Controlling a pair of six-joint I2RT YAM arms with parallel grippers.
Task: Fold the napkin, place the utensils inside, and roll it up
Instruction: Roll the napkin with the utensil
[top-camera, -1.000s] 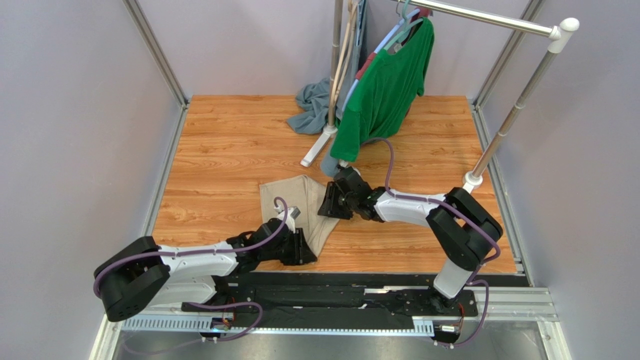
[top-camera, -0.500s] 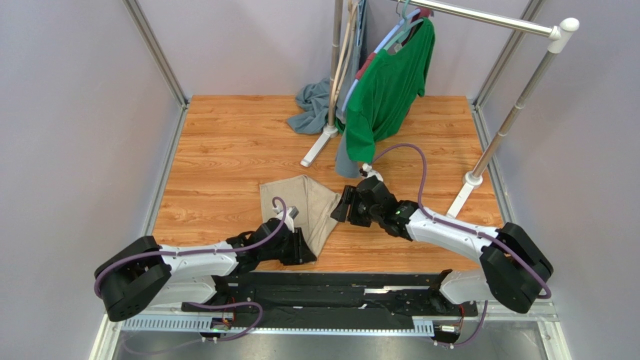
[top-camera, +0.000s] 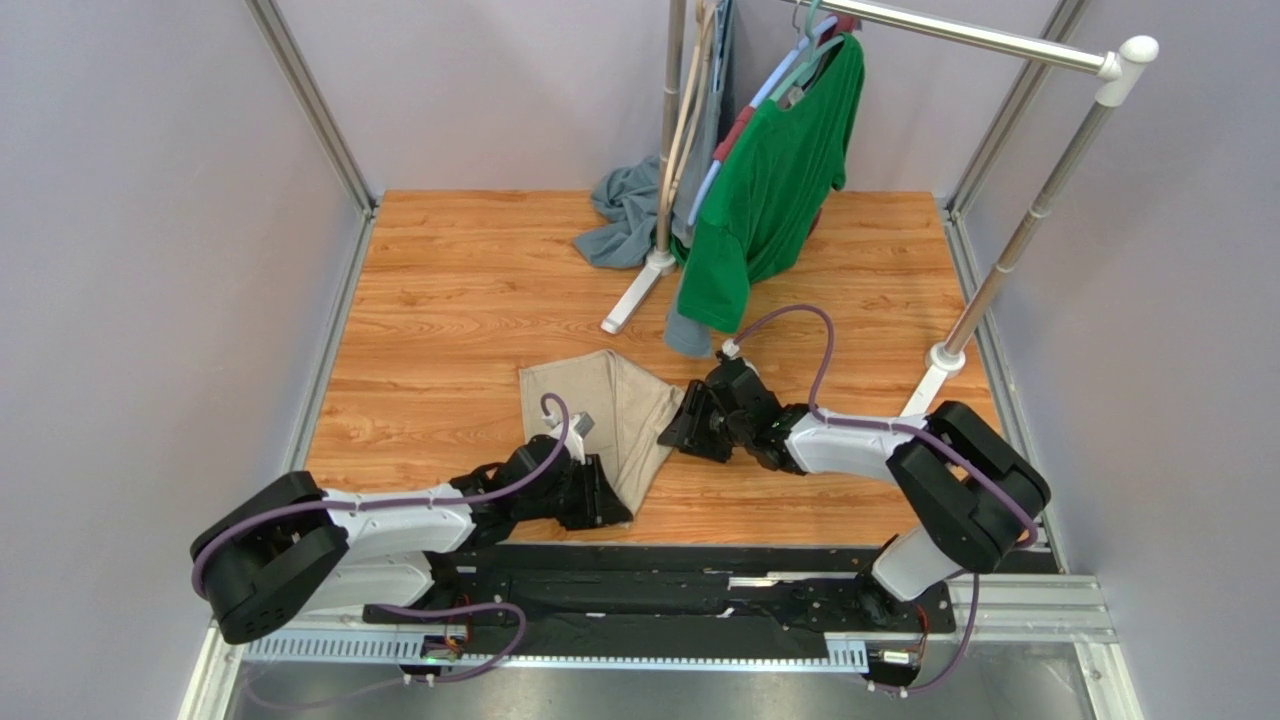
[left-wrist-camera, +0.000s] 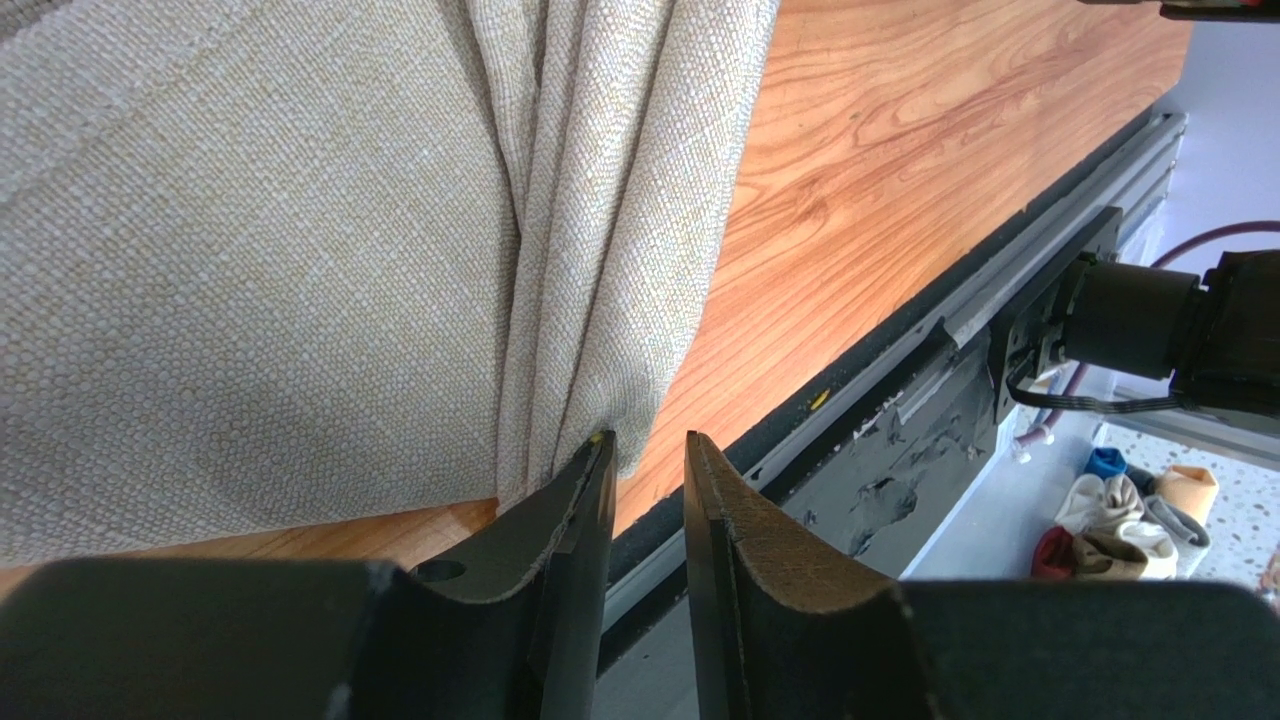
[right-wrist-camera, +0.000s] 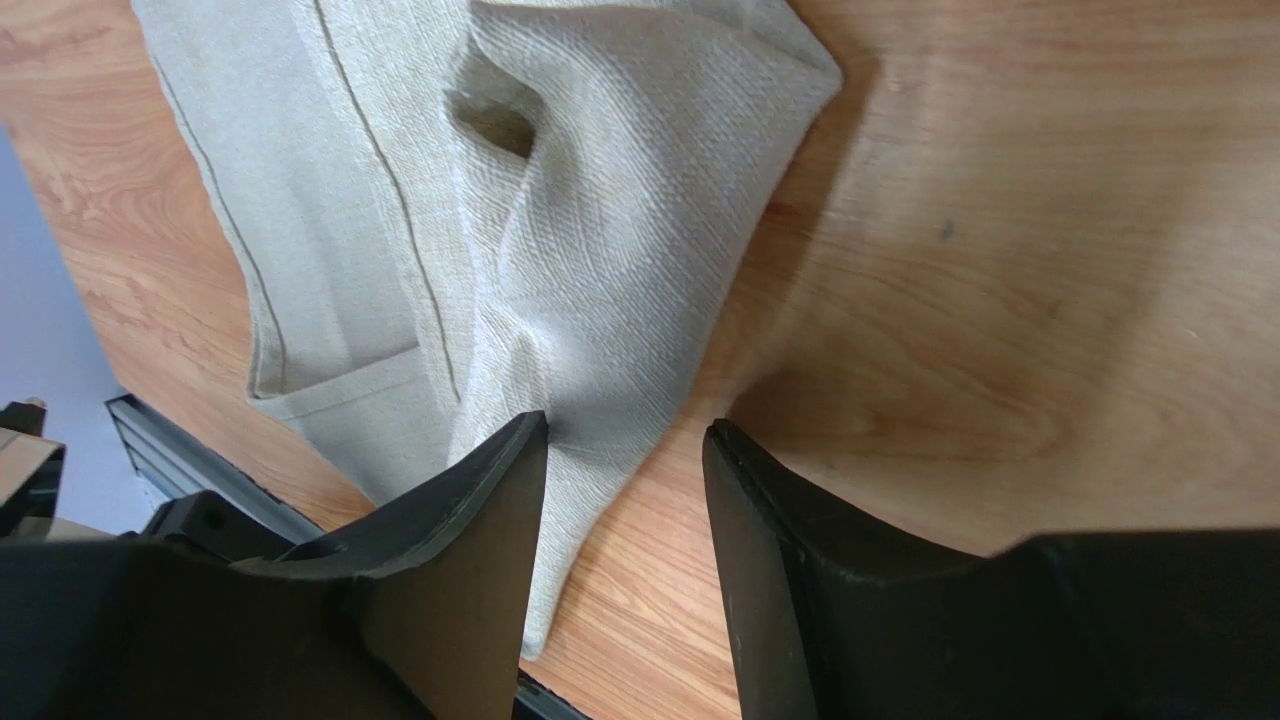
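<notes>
Napkin (top-camera: 601, 408), folded, long axis approx 12-to-6 in top view, lay at 12 o'clock of L gripper (top-camera: 613, 503) (nearer, jaws slightly apart, near tip touching one finger (left-wrist-camera: 571, 510)) and 9 o'clock of R gripper (top-camera: 679, 426), jaws spread, empty.

Two robot arms have white shells set between bulky black joint housings. A purple cable (top-camera: 559, 408) loops along the left arm (top-camera: 394, 522), and a second purple cable (top-camera: 793, 311) along the right arm (top-camera: 849, 443). The left end effector (top-camera: 616, 507) and right end effector (top-camera: 672, 426) are black. Seen close, the fingers (left-wrist-camera: 556, 525) are matte black wedges tapering to thin tips; one has a small round hole (left-wrist-camera: 439, 570) near its base.
</notes>
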